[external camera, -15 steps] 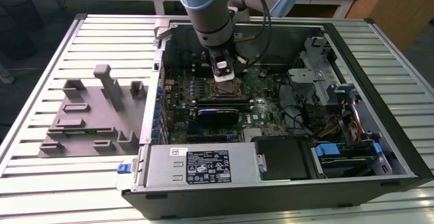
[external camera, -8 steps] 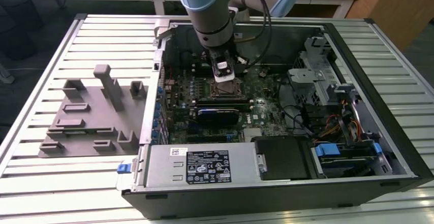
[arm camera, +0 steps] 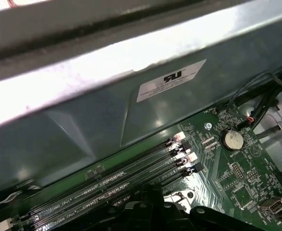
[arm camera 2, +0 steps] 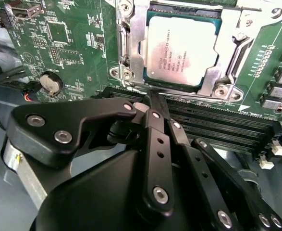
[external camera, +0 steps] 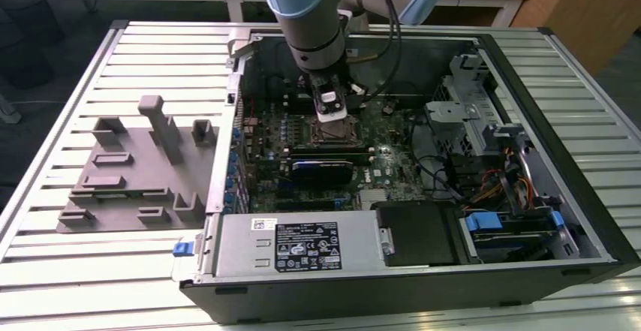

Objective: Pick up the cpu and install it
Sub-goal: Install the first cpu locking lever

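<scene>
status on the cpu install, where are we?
The cpu already sits in the socket frame on the motherboard. The gripper hangs just beside the socket over the memory slots, jaws together, holding nothing. Socket clamp state is unclear.

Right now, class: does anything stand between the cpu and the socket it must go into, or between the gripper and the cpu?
Nothing visible does. In the second wrist view the cpu already lies inside the socket frame, uncovered. The gripper, fingers closed together and empty, hangs just beside the socket over the memory slots.
</scene>
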`<state>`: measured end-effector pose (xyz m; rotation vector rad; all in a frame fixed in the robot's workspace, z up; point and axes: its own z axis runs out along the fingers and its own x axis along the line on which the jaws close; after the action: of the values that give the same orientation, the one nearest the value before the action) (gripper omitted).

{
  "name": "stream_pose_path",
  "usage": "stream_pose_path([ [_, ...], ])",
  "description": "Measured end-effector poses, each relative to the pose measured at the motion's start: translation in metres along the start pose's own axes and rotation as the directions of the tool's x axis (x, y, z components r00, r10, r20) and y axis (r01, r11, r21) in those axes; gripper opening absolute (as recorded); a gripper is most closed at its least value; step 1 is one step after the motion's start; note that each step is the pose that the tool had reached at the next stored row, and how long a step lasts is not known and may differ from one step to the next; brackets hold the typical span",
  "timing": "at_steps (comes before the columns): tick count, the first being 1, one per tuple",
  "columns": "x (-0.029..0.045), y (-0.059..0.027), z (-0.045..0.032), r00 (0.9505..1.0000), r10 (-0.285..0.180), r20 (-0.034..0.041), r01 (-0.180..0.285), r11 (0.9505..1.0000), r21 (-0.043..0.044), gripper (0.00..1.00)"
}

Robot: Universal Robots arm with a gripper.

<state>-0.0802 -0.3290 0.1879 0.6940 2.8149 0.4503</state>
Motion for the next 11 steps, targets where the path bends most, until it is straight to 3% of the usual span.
stream_pose_path([
  [11, -0.0026, 0.0071, -0.0193, 1.0, 0.0, 0.0, 0.0, 1.0, 0.0, 0.11],
])
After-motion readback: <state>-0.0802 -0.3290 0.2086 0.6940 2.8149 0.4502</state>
